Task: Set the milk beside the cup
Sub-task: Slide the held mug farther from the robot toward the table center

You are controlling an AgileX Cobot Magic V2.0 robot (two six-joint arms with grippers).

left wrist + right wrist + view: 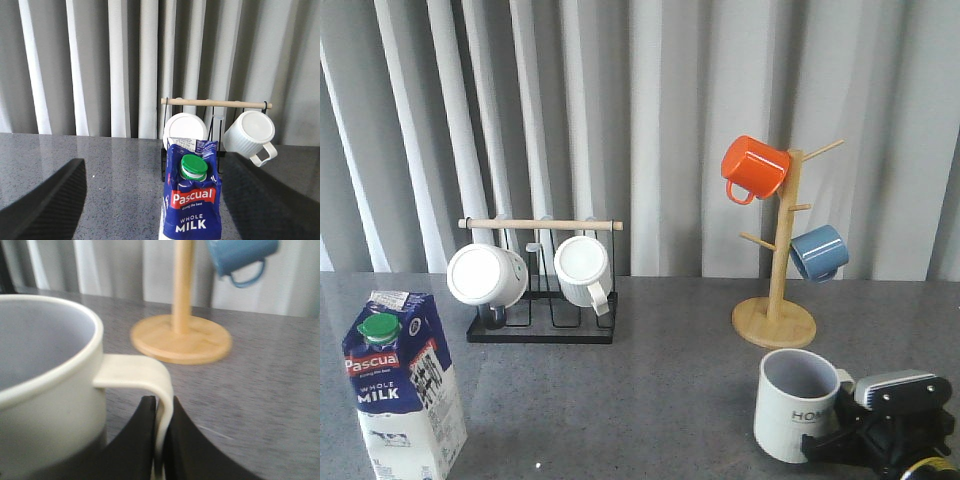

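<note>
Beside the wooden mug tree (775,322), right gripper (159,437) pinches the handle of the off-white ribbed "HOME" cup (796,405). Risk: dragging or tipping it on withdrawal. Blue-and-white gable-top milk carton (404,395) stands well apart, beyond the wide-open left gripper (160,212) fingers, unheld.

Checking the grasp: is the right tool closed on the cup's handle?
Yes, the right tool pinches the cup by its handle, both fingers touching it.

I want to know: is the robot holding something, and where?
Yes. The right gripper pinches the cup by its handle.
</note>
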